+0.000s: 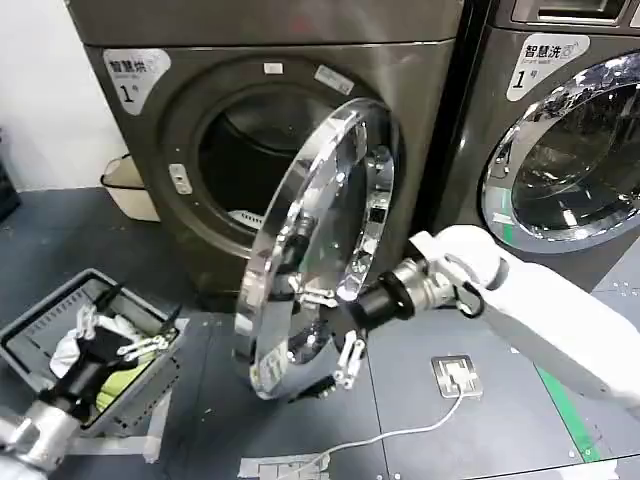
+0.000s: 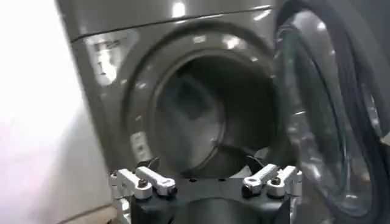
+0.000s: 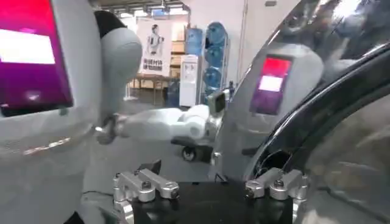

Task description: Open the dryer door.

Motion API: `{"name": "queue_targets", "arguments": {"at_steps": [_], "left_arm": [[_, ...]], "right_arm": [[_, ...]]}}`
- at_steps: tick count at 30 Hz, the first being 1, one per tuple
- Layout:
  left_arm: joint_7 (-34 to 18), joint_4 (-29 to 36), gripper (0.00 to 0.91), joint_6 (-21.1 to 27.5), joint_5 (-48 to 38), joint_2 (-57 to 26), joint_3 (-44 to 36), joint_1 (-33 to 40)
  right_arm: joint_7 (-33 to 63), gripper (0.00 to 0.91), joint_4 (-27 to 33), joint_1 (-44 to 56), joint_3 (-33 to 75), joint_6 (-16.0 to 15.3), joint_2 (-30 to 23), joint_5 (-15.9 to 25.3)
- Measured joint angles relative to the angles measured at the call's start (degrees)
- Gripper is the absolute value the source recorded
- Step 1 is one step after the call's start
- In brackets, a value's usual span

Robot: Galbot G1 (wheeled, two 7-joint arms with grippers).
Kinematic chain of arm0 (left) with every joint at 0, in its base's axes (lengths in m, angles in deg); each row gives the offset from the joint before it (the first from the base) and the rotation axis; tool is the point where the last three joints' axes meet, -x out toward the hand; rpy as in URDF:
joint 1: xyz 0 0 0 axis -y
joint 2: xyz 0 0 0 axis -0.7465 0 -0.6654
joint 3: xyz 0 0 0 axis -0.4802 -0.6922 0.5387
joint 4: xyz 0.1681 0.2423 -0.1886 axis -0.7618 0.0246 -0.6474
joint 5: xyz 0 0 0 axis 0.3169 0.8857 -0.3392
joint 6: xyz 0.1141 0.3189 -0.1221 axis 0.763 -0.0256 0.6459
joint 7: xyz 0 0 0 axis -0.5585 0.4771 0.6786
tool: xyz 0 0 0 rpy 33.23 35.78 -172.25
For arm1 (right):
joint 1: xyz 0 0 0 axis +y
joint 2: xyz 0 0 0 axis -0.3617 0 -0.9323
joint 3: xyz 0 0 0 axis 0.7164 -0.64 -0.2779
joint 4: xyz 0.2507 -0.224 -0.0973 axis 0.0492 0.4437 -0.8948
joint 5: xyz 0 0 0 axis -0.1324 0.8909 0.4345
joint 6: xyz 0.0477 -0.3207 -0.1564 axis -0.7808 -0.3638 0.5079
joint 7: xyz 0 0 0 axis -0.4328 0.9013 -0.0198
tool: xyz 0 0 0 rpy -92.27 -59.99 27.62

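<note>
Head view showed the round chrome-ringed, dark-glass dryer door (image 1: pixel 315 245) swung well out from the grey dryer's drum opening (image 1: pixel 250 165), so the opening looked largely done; the right gripper (image 1: pixel 335 325) sat spread wide against the door's lower ring, gripping nothing. The left gripper (image 1: pixel 125 345) hung wide and empty low beside a grey laundry basket (image 1: pixel 40 330). Left wrist view faced the exposed drum, the door (image 2: pixel 329 122) standing off to one side.

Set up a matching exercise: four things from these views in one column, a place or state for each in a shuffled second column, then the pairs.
Things:
1. dryer door
2. right gripper
3. left gripper
4. laundry basket

Places or states:
A. on the floor, clothes inside
B. swung open, chrome ring edge-on
C. open, low over the basket
D. open, at the door's lower rim

Pairs: 1-B, 2-D, 3-C, 4-A
</note>
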Motion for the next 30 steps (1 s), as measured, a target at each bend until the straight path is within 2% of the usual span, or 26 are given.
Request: {"name": "queue_targets", "arguments": {"at_steps": [7, 16, 25, 30], "left_arm": [[0.7, -3.1, 0.907, -0.4, -1.5, -6.6, -7.5, 5.9], [1.7, -6.6, 0.907, -0.4, -1.8, -10.7, -16.9, 14.5], [3.1, -9.1, 0.907, -0.4, -4.4, -12.2, -23.3, 22.1], [3.1, -10.1, 0.907, -0.4, -4.1, -12.5, -27.2, 26.0]], "right_arm": [[-0.6, 0.907, -2.2, 6.4, 7.9, 0.2, 5.2, -1.1], [-1.0, 0.907, -2.5, 15.5, 18.9, 2.4, 12.5, -1.4], [5.6, 0.907, 0.5, 30.4, 35.9, 7.2, 18.3, -4.5], [10.4, 0.907, 2.7, 41.2, 47.4, 11.8, 19.6, -4.5]]}}
